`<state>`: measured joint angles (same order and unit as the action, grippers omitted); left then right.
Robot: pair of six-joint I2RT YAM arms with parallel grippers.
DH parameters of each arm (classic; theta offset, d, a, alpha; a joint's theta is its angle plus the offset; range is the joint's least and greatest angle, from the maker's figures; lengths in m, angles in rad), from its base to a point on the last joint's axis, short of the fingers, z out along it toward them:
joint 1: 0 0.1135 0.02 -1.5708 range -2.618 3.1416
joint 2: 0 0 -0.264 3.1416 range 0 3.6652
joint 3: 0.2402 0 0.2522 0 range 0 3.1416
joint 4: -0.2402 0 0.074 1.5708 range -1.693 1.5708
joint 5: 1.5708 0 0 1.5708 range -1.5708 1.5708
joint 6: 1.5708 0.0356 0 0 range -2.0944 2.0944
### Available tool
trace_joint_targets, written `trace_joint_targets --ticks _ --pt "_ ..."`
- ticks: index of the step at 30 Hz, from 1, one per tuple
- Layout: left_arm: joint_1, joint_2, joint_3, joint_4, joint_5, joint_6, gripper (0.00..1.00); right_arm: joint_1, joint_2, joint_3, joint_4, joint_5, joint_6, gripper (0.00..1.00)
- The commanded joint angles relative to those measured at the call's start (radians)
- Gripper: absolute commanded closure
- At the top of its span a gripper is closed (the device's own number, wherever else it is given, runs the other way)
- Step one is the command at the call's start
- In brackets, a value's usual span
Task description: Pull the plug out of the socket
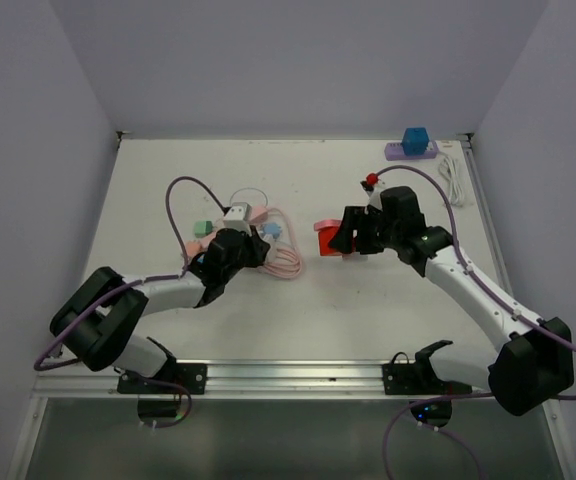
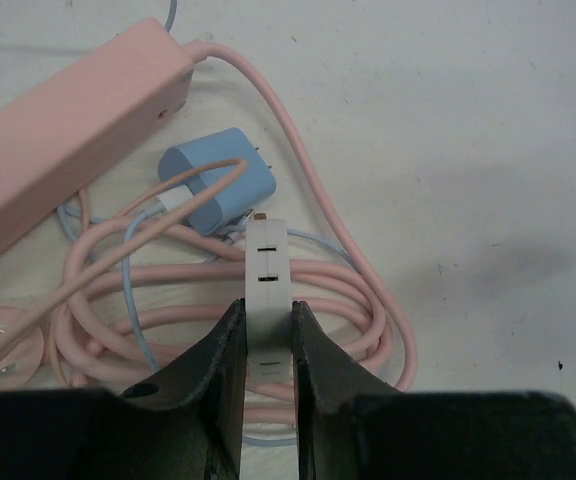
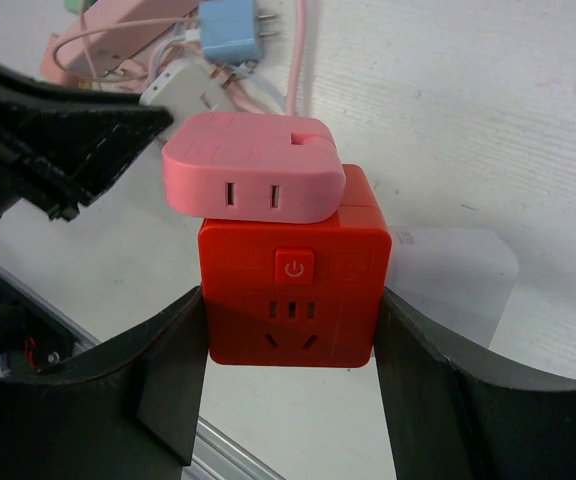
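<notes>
Left arm lies low, reaching toward counter centre. Left gripper is clamped on a white adapter above the pink cord coil. Right arm stretches from the near right corner, right gripper squeezing the red cube socket mid-counter. Pink plug sits seated on it, so we judge the pull not yet done.

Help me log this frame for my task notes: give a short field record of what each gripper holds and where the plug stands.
left gripper: shut on white adapter
right gripper: shut on red socket cube
pink plug: seated against the red socket cube, not yet pulled off
beside left gripper: pink power strip, blue charger, coiled pink cable
far right of table: purple power strip carrying a blue cube
</notes>
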<state>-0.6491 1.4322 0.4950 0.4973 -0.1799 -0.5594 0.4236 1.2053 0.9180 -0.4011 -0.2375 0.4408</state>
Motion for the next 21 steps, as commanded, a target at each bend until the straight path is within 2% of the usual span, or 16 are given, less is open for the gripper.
trace_joint_targets --ticks 1,5,6,11,17,21 --pt "0.058 0.083 0.05 0.018 0.106 -0.02 0.76 0.007 -0.047 0.027 0.064 -0.112 -0.103 1.0" --pt "0.103 0.091 0.08 0.023 0.143 -0.025 0.59 0.015 -0.039 0.056 0.019 -0.14 -0.148 1.0" --pt "0.109 0.08 0.086 0.023 0.148 -0.02 0.47 0.018 -0.036 0.065 0.012 -0.144 -0.148 1.0" --pt "0.109 -0.027 0.088 -0.003 0.171 0.003 0.19 0.03 -0.024 0.071 0.001 -0.16 -0.14 1.0" --pt "0.101 -0.156 0.034 -0.04 0.238 0.047 0.01 0.047 0.0 0.113 -0.024 -0.164 -0.165 1.0" --pt "0.045 -0.24 0.017 -0.071 0.275 0.139 0.0 0.063 0.025 0.137 -0.045 -0.158 -0.188 1.0"
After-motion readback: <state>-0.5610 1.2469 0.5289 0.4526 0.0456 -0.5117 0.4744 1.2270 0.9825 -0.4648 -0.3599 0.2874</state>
